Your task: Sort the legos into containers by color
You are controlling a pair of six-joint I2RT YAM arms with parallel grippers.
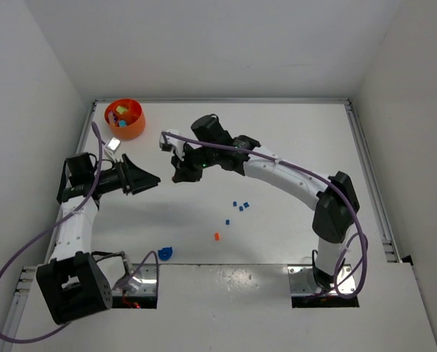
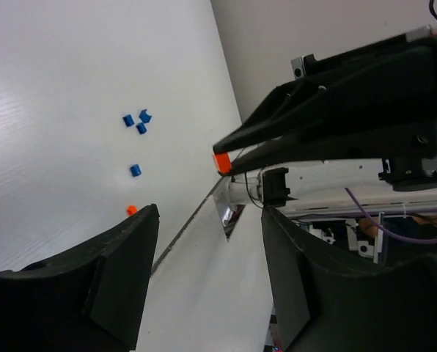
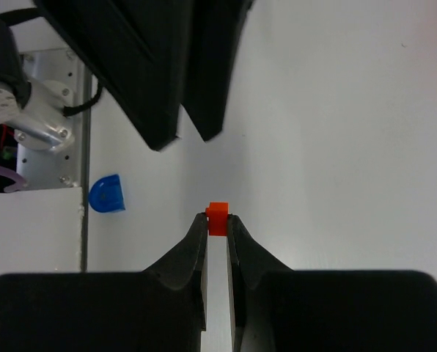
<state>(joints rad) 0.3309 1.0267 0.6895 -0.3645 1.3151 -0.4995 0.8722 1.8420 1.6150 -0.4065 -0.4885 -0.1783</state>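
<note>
Right wrist view: the right tool is closed on a small orange lego, pinched by its lower edge only, above the worktop. The left tool stands open, near it. Risk: so shallow a pinch may let the piece slip or twist out if nudged, short of the orange bowl, well apart. No legible writing or brand seen.

nothing legible here — no lettering, labels, brand marks or numbers can be read in any view.
</note>
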